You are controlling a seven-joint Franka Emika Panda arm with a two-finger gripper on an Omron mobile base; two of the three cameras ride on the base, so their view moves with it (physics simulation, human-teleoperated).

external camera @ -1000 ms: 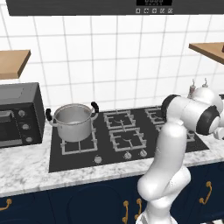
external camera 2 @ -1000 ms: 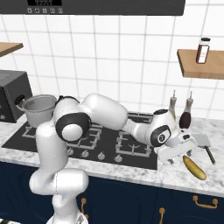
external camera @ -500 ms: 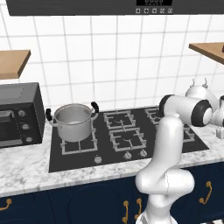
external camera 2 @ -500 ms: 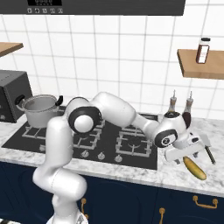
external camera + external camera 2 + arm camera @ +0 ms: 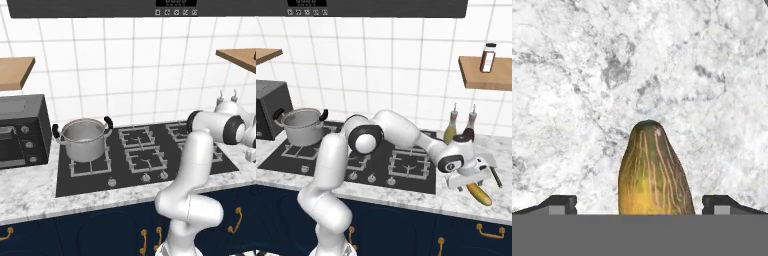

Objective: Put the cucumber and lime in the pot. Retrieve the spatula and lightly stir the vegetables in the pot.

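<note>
I've got the end effector [image 5: 474, 176] down at the right end of the tabletop [image 5: 587, 75], jaws spread fully wide and gripping nothing. The cucumber [image 5: 653, 172] lies between the fingertips [image 5: 559, 204]. The pot [image 5: 302, 126] sits on the stove's far-left burner.

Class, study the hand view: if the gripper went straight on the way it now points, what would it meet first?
Most likely the cucumber, which lies on the marble counter centred between the open gripper's two fingertips. The jaws stand wider than the cucumber, so the fingers would probably pass either side of it and reach the counter, though depth is hard to judge.
</note>
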